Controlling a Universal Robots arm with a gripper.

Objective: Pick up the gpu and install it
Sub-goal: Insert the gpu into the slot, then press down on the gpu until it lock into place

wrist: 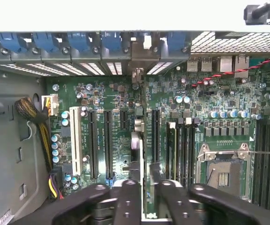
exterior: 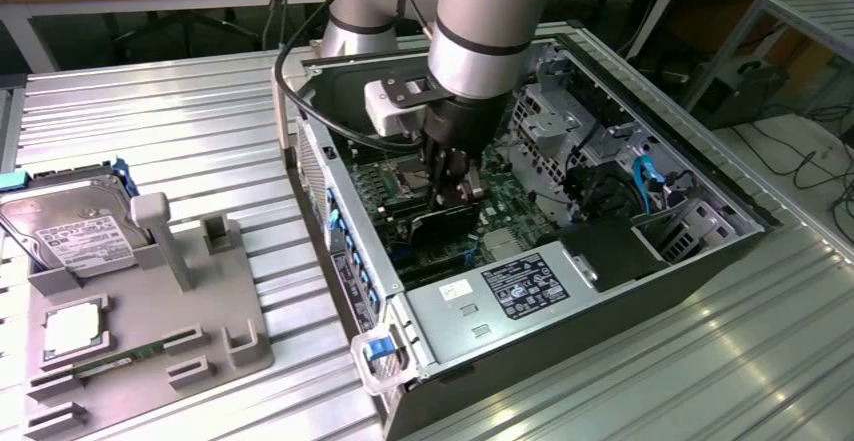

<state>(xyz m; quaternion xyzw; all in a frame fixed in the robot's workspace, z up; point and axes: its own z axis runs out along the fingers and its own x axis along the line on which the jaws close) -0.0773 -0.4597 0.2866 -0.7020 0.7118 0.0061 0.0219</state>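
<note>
gpu (exterior: 447, 229) standing on edge inside open computer case (exterior: 641, 341)

The thin black card between the part-open fingers of the arm's gripper (exterior: 451, 189), deep in the case lying on its side on a ribbed metal table (exterior: 200, 111). Seen edge-on in the wrist view as a narrow strip (wrist: 135, 147) running from between the gripper (wrist: 146, 187) and its dark fingers (wrist: 127, 201) toward the rear wall, metal bracket end beneath a row of blue latches (wrist: 78, 42). Poised upright over the long black expansion slots of the green motherboard (wrist: 125, 93), just beside an empty processor socket (wrist: 224, 176); seated or merely resting on a slot, impossible to tell. Well apart on the exterior view's left, a grey fixture (exterior: 227, 301) carrying a silver hard drive (exterior: 67, 226) and a green memory stick (exterior: 114, 363)
</note>
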